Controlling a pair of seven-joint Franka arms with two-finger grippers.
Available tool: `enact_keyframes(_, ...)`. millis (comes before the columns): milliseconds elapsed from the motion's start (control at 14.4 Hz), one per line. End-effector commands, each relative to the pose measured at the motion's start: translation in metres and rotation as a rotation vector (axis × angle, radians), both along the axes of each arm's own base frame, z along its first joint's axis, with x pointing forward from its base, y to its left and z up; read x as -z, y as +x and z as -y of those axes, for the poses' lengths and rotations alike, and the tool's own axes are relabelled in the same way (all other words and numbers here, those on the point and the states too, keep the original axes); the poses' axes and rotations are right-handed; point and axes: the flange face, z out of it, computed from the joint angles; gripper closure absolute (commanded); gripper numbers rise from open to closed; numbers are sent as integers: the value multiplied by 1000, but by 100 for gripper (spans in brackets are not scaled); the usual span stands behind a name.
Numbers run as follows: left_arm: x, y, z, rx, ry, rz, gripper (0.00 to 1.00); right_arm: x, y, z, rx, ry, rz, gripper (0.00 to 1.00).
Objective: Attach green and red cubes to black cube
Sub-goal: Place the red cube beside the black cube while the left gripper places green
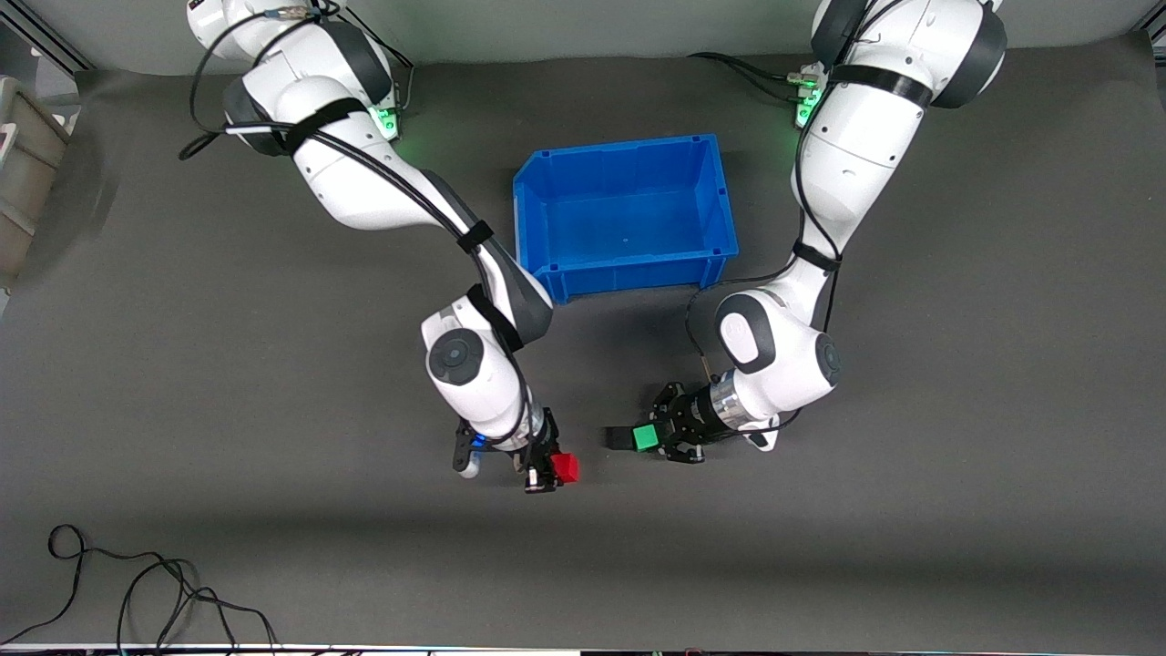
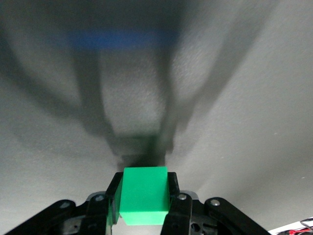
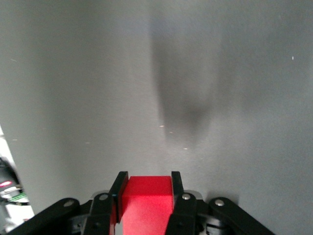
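Note:
My left gripper (image 1: pixel 649 438) is shut on the green cube (image 1: pixel 645 437), low over the grey mat, nearer to the front camera than the blue bin. The black cube (image 1: pixel 619 438) sits flush against the green cube's free face, on the side toward the right arm's end. In the left wrist view the green cube (image 2: pixel 145 196) fills the gap between the fingers (image 2: pixel 173 188), and only a dark shape shows past it. My right gripper (image 1: pixel 556 468) is shut on the red cube (image 1: pixel 566 467), a short gap from the black cube. The red cube (image 3: pixel 146 203) also shows between the right fingers (image 3: pixel 118 188).
The blue bin (image 1: pixel 629 273) stands empty mid-table between the arms. A grey box (image 1: pixel 23 173) sits off the mat at the right arm's end. A loose black cable (image 1: pixel 137 592) lies at the mat's edge nearest the front camera.

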Motion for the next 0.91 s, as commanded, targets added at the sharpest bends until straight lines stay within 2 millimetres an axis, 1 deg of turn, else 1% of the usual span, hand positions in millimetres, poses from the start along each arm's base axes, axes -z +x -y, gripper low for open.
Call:
enact_keyframes(0,2,-3,19,16,21,28,91,22,-12,-26,5,-4,-3,79)
enact_keyframes(70,0,-3,19,21,23,34,91,26,-20,-35,5,-4,-13,79)
enact_keyframes(209,0,-5,22,38,36,38,91,39,-28,-41,8,-13,-32,79)
enact_keyframes(279,-1,-7,25,42,36,37,90,51,-32,-43,3,-24,-41,79)
enact_keyframes(348,-2,-9,29,48,36,39,72,59,-36,-46,-8,-36,-44,79)
enact_keyframes(418,-3,-10,31,52,35,40,28,64,-40,-48,-16,-45,-47,79)
enact_keyframes(488,-2,-10,30,53,37,39,0,65,-42,-50,-19,-48,-50,79)
enact_keyframes(557,-2,-9,27,50,38,38,0,70,-46,-52,-24,-54,-58,79)
enact_keyframes(697,-6,-6,16,43,45,37,0,71,-47,-53,-26,-55,-60,79)
enact_keyframes(766,-9,-6,9,45,55,39,0,70,-48,-53,-25,-52,-61,74)
enact_keyframes(836,-14,-6,-5,52,85,44,0,70,-48,-53,-24,-52,-61,52)
